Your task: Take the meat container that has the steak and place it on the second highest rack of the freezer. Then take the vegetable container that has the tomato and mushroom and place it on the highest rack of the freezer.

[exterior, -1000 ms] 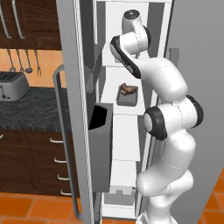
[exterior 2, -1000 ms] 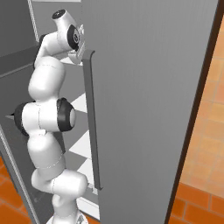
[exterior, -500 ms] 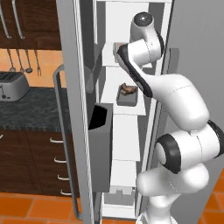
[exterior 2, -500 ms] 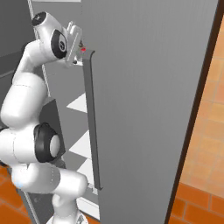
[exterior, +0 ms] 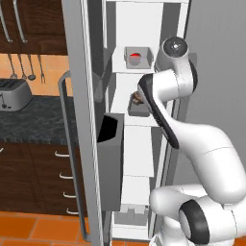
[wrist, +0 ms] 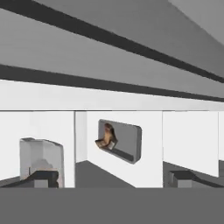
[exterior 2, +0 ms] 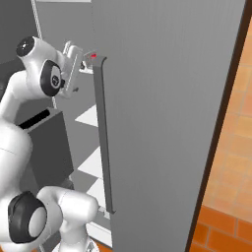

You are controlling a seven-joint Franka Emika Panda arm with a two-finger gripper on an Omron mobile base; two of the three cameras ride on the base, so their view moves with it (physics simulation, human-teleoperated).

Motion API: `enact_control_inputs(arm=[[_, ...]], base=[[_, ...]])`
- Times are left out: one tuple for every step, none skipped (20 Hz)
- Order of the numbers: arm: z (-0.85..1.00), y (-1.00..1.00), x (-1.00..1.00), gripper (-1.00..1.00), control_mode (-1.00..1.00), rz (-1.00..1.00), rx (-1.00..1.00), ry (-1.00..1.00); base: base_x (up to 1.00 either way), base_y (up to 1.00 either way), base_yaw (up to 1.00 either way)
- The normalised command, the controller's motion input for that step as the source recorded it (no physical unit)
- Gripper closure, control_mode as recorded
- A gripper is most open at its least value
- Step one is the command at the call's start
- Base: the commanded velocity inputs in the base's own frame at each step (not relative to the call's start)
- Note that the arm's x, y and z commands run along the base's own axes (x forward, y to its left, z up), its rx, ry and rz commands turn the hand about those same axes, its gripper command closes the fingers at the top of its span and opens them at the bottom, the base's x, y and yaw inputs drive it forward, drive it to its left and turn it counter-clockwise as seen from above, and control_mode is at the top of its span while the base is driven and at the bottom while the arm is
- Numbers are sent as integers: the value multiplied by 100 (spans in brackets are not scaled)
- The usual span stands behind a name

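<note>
Both containers on the freezer [exterior: 91,144] racks
tomato [exterior: 135,55] tray up top; steak [exterior: 138,98] tray just below; gripper [wrist: 111,179] fingers spread wide, empty

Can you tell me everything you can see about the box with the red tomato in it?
The vegetable container is a small grey open-topped box with low walls. It sits flat and upright on the highest rack inside the freezer, a white shelf. The round red tomato lies inside it; the mushroom is too small to make out. Nothing touches the box except the shelf. The gripper is nearby but not holding it. The meat container sits one shelf below.
</note>
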Motion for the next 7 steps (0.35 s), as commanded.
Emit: enact_control_inputs(arm=[[-36,0,-100,-100,-100,0,0,0],[-32,0,-100,-100,-100,0,0,1],[-29,0,-100,-100,-100,0,0,6],[-37,0,-100,-100,-100,0,0,9],[-47,0,-100,-100,-100,0,0,8],[-51,0,-100,-100,-100,0,0,7],[-37,-3,-100,-100,-100,1,0,10]], base=[[0,0,0],[0,0,0],[0,0,0],[0,0,0],[0,0,0],[0,0,0],[0,0,0]])
